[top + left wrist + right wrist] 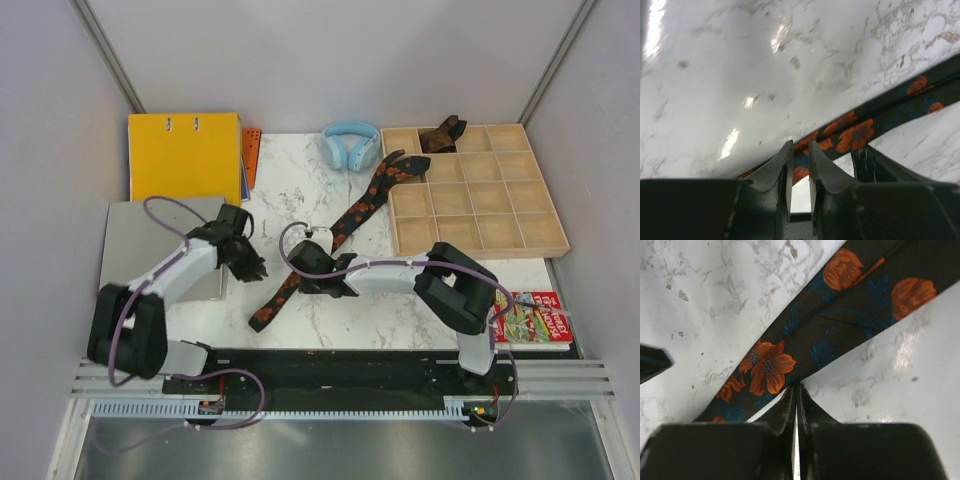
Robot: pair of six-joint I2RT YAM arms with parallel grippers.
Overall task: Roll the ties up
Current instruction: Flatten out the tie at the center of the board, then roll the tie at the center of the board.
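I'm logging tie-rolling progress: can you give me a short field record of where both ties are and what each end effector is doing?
floral tie: unrolled, diagonal on the marble tabletop, far end over the wooden tray's edge
brown tie: bundled in a back-row tray compartment
left end effector: narrow gap, floral fabric showing in it
right end effector: closed at the floral tie's edge; grip unclear
rolling: floral tie not yet rolled

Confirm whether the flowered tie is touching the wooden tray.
Touching. The top view shows the far end of the flowered tie draped over the left rim of the wooden tray.
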